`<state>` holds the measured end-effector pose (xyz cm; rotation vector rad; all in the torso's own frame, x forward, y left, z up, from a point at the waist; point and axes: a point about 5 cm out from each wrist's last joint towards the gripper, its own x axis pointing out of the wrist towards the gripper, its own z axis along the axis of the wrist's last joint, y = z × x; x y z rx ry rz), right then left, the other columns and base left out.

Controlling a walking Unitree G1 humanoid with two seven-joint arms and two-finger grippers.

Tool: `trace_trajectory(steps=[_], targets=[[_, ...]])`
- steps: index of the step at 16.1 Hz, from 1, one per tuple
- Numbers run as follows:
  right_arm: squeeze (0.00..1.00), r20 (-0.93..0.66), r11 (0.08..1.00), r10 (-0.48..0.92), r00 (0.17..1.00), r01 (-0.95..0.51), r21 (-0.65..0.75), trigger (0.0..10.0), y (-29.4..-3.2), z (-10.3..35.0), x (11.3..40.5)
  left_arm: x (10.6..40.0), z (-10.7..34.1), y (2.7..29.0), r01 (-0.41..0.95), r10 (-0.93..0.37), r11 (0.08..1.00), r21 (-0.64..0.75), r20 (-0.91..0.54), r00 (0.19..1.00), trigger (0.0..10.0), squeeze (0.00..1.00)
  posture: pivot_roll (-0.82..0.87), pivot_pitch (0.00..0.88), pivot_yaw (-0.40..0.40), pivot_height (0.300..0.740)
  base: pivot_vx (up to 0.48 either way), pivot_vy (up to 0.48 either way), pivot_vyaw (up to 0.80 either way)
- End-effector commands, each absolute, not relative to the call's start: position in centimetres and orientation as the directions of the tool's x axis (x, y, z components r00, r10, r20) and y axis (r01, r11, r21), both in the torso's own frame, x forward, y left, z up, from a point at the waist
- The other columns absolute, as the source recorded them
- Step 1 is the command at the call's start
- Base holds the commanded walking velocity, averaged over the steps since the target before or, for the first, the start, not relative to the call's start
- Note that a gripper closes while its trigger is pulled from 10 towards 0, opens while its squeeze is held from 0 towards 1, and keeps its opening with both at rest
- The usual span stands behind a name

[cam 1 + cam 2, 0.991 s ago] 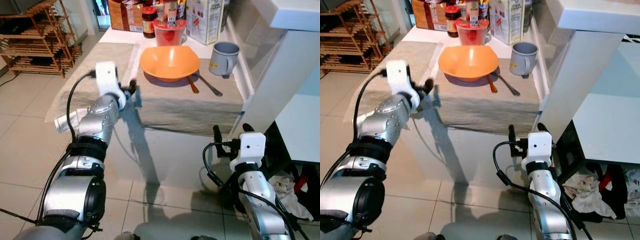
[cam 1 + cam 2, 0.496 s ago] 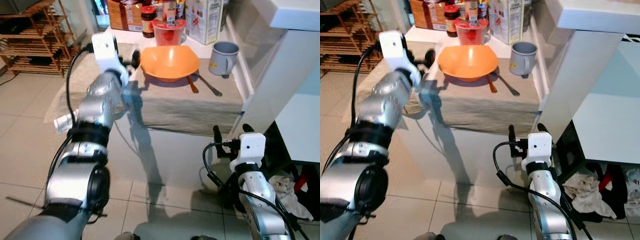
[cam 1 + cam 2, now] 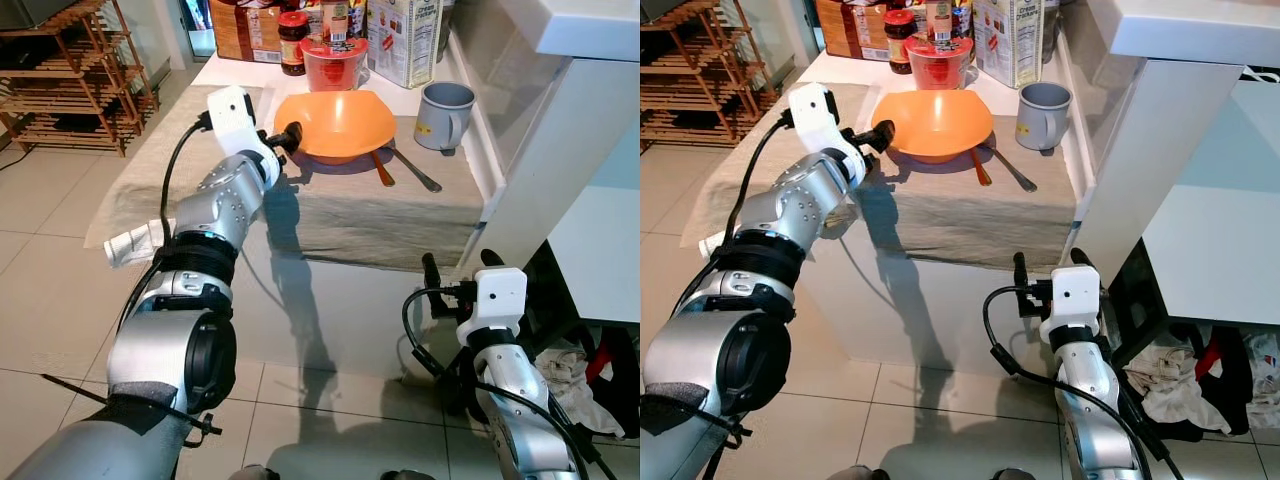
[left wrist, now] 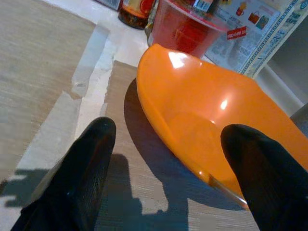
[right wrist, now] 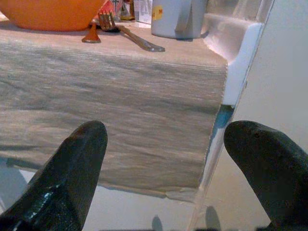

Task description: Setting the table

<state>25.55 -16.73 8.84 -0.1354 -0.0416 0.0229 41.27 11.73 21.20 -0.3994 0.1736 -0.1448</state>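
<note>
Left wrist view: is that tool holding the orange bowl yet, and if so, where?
Nothing is held. The left tool is open beside the orange bowl, its fingers straddling the near rim without touching it.

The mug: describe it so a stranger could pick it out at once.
Start at the white table against the wall, and find the placemat that hangs over its near edge. Past the orange bowl and the fork, at the placemat's far right corner, stands the mug: grey-blue with a small yellow label and a handle, unlike the red tub and printed boxes behind.

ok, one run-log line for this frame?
task: setting the table | left end effector: open, at rim of glossy orange plastic bowl | right end effector: open, idle, low before beige woven placemat
</note>
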Motion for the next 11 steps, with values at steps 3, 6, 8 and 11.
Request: trace_trajectory(steps=[3,6,8,11], targets=[[0.0,0.032,0.99,0.021,0.999,-0.016,-0.141,10.0,-16.8,8.8,25.3,41.5,21.9,10.8,0.12,-0.199,0.893,-0.434,-0.141,0.97,10.0,0.0,-0.12,0.05,0.07,0.74,0.0,0.0,0.0],[0.0,0.03,0.99,0.017,0.999,-0.012,-0.141,10.0,-16.8,8.8,25.1,41.5,21.7,10.4,0.118,-0.215,0.879,-0.461,-0.163,0.963,10.0,0.0,-0.12,0.055,0.073,0.74,0.0,0.0,0.0],[0.0,0.029,0.99,0.015,0.999,-0.011,-0.141,10.0,-16.8,8.8,25.0,41.6,21.5,10.3,0.112,-0.217,0.878,-0.466,-0.178,0.96,10.0,0.0,-0.13,0.058,0.074,0.74,0.0,0.0,0.0],[0.0,0.028,0.99,0.013,1.0,-0.009,-0.143,10.0,-16.8,8.8,24.9,41.6,21.2,9.9,0.11,-0.219,0.88,-0.461,-0.191,0.957,10.0,0.0,-0.13,0.065,0.074,0.74,0.0,0.0,0.0]])
